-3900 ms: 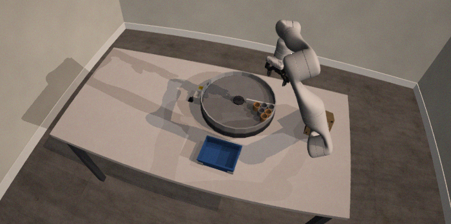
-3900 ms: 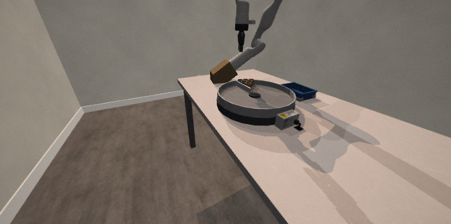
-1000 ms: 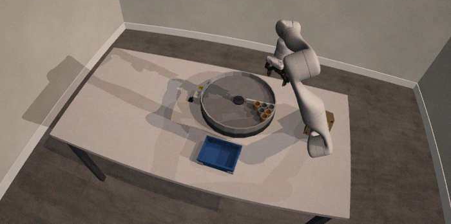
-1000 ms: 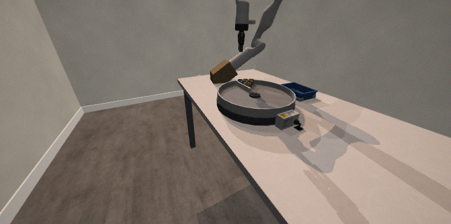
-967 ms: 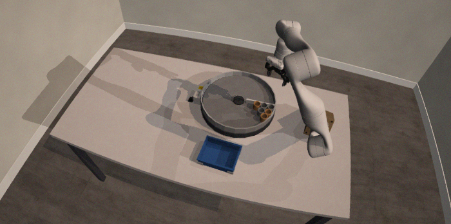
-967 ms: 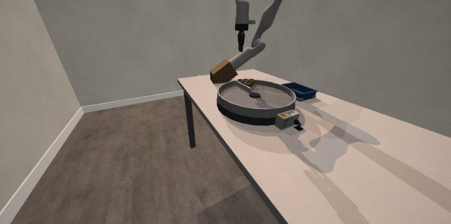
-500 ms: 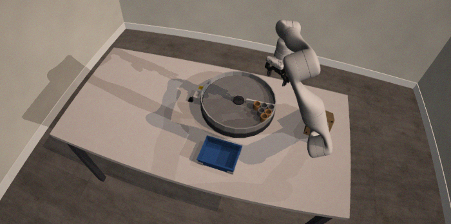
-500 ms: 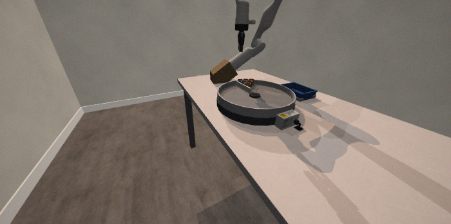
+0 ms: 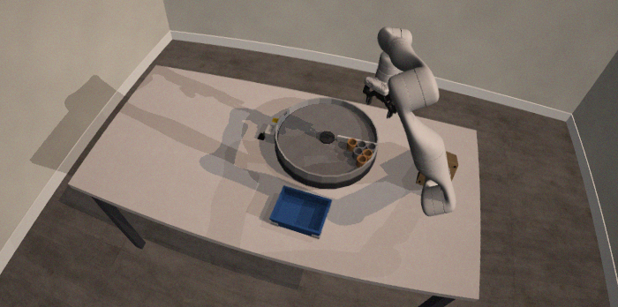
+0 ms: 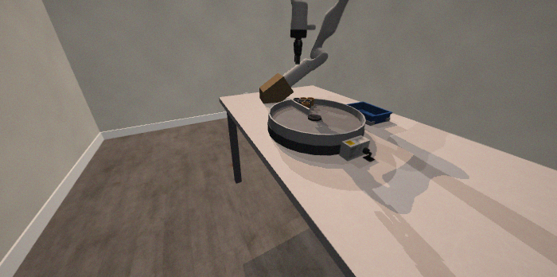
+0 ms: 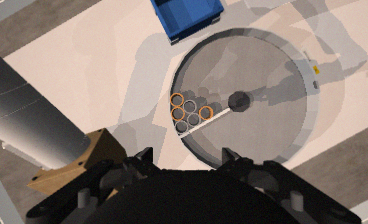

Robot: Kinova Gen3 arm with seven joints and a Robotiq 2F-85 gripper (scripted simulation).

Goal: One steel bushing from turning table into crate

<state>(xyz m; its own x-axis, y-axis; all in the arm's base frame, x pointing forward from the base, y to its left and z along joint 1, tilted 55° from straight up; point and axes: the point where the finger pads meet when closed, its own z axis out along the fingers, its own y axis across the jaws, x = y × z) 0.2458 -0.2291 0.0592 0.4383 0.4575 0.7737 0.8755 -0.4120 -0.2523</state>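
Three grey steel bushings (image 9: 358, 152) (image 11: 193, 119) stand among three orange-brown bushings (image 9: 351, 144) (image 11: 177, 99) in a close group on the turning table (image 9: 324, 179) (image 10: 314, 138) (image 11: 312, 102), near its rim and beside a thin pale fence (image 11: 210, 119). In the exterior view the group is small and partly hidden behind the fence. The blue crate (image 9: 295, 226) (image 10: 381, 117) (image 11: 197, 28) stands beside the turning table and shows no bushing inside. My gripper (image 9: 379, 108) (image 10: 297, 62) (image 11: 187, 155) is open and empty, high above the table's edge, off to the side of the turning table.
A dark hub (image 9: 327, 137) (image 10: 314, 117) (image 11: 239, 101) sits at the turning table's middle. A grey control box (image 10: 354, 147) with a yellow label is at its outer side. The arm's brown base block (image 9: 452, 166) (image 10: 275, 90) (image 11: 105, 150) stands at the table's other end.
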